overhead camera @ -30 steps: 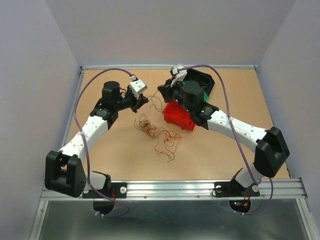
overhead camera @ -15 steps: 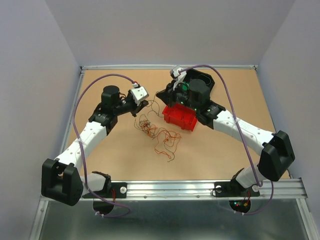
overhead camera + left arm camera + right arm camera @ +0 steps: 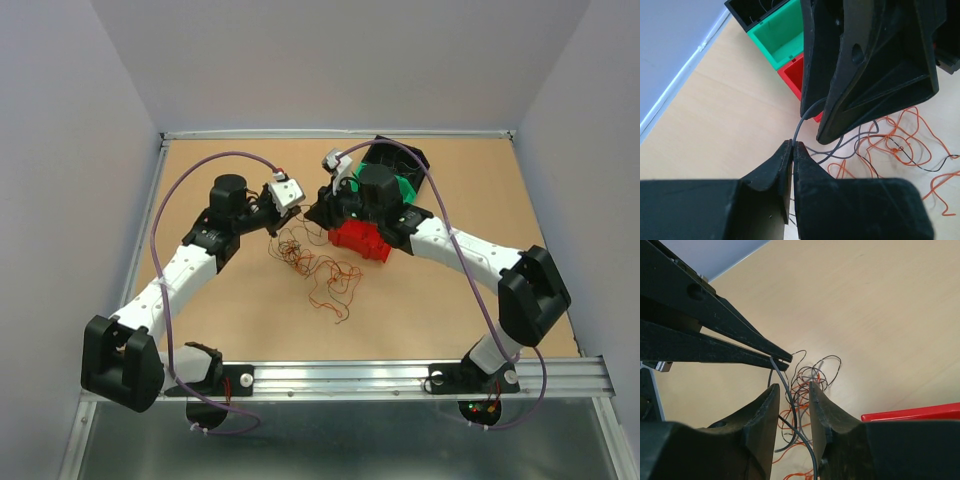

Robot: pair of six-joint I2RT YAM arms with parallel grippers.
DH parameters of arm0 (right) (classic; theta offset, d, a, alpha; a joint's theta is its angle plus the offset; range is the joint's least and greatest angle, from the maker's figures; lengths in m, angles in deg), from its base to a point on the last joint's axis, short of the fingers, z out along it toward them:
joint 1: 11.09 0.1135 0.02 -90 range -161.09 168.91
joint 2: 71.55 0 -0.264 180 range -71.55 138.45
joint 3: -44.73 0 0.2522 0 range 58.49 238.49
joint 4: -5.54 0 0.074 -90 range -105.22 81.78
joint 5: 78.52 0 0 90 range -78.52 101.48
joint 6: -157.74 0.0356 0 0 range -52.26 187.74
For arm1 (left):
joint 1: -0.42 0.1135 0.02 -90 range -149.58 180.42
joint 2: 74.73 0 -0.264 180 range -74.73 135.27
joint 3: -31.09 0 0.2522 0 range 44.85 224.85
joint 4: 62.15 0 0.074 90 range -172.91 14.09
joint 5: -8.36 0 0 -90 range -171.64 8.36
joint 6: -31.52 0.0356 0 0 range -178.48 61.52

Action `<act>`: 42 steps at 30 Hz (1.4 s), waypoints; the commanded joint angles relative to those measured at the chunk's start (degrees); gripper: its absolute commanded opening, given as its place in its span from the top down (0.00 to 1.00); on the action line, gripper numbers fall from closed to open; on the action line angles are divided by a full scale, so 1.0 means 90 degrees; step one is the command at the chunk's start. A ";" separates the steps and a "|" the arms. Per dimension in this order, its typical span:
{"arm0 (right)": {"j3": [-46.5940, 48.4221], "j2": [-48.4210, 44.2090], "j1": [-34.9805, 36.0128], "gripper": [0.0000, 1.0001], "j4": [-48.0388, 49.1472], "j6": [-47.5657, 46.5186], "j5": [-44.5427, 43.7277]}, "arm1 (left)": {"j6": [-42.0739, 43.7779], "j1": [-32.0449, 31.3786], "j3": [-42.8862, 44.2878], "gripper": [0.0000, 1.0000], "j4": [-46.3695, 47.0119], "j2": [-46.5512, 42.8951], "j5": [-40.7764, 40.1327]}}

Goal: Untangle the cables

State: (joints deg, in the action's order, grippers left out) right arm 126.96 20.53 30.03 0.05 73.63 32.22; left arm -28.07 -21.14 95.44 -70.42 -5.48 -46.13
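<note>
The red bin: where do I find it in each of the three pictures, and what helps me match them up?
Top external: red bin just right of centre, partly under the right arm.
Left wrist: red bin at upper middle, next to the green bin, partly hidden.
Right wrist: only the red bin's rim, at the lower right edge.
Shared landmark: the tangle of cables beside it.

Tan wooden tabletop (image 3: 400,310), plain pale grey-lavender walls (image 3: 330,60) on three sides, aluminium rail (image 3: 340,375) along near edge.
</note>
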 commanded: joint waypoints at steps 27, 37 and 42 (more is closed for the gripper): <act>0.1669 -0.0193 -0.2399 1.00 0.0018 0.1005 -0.0994 | -0.1348 0.0579 -0.0699 0.12 0.1684 -0.0498 -0.1416; 0.2012 0.0697 -0.2704 0.99 0.1625 0.0167 -0.3190 | -0.1231 0.0589 -0.0679 0.12 0.1645 -0.0312 -0.1104; 0.2003 0.1332 -0.2724 1.00 0.2058 -0.0292 -0.3397 | -0.1211 0.0589 -0.0689 0.12 0.1635 -0.0322 -0.1074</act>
State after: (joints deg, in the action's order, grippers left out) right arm 145.23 30.06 5.79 10.28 75.49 6.03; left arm -38.93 -15.88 89.32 -58.33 -7.88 -57.39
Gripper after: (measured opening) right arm 0.028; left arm 0.881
